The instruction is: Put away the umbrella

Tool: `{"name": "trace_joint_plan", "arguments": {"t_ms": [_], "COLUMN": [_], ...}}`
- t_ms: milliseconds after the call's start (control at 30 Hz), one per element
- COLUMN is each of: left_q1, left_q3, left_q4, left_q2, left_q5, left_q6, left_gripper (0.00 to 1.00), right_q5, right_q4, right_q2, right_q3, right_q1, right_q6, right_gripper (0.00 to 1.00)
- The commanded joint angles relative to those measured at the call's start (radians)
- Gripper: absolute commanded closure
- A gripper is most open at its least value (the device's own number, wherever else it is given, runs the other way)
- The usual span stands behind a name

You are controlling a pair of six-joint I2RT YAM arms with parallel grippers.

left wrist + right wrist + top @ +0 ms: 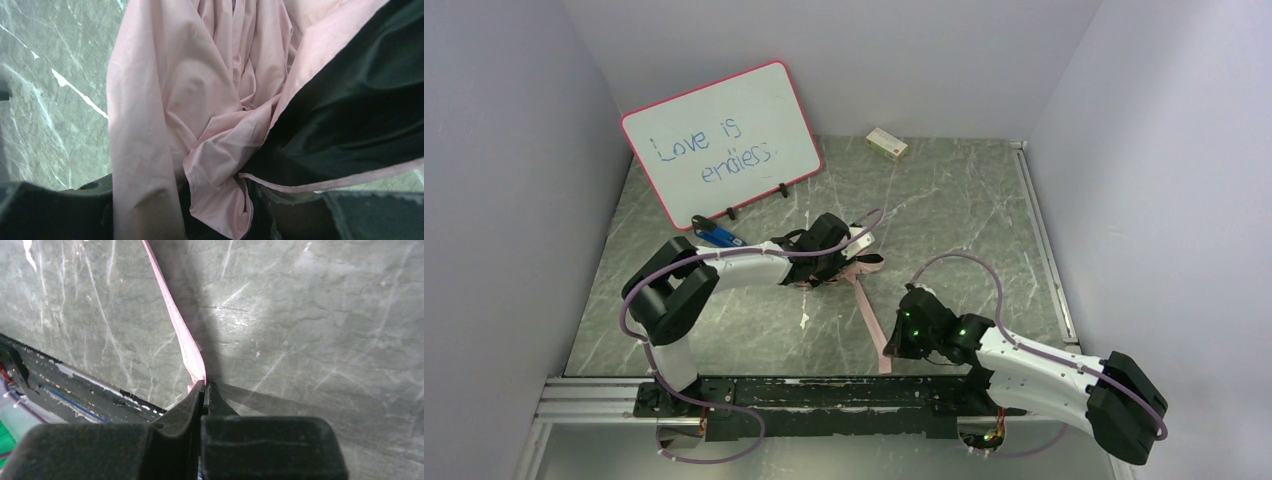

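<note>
**Umbrella (200, 100) gripped on desk (964, 210)**

Left pincer (832, 252), partly open, clamps the umbrella's bunched pink-and-black canopy at mid-desk. Its strap (175, 325) runs straight toward the near edge, where the right pincer (205, 390), fully closed, pinches its end.

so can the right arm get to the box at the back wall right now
Probably not: the right gripper is shut on the strap near the front, and the box lies far back. It would have to let go first.
</note>
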Motion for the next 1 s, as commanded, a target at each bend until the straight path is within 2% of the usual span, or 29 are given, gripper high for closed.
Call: {"name": "trace_joint_plan", "arguments": {"t_ms": [0, 300, 400, 600, 933, 967], "left_q1": [-0.005, -0.005, -0.006, -0.021, -0.076, -0.08], "left_q3": [0.023, 0.033, 0.032, 0.027, -0.028, -0.032], "left_q4": [0.027, 0.023, 0.029, 0.044, 0.121, 0.124], "left_q2": [0.017, 0.022, 0.012, 0.017, 0.022, 0.024], "left_q5": [-0.024, -0.02, -0.012, -0.031, -0.071, -0.075], "left_q6": [0.013, 0.007, 0.01, 0.041, 0.087, 0.088], "left_gripper": [0.95, 0.95, 0.95, 0.95, 0.95, 0.95], "right_q5": [-0.14, -0.415, -0.431, -0.182, -0.011, 0.005], "right_q4": [0.101, 0.457, 0.517, 0.202, -0.041, -0.062], "right_q2": [-0.031, -0.134, -0.113, -0.09, -0.105, -0.109], "right_q3": [-0.06, -0.108, -0.1, -0.084, -0.031, -0.022], "right_q1": [0.002, 0.007, 0.029, 0.063, 0.067, 0.066], "right_q6": [-0.045, 0.017, 0.044, 0.065, 0.053, 0.049], "right_gripper": [1.0, 1.0, 1.0, 1.0, 1.0, 0.95]}}
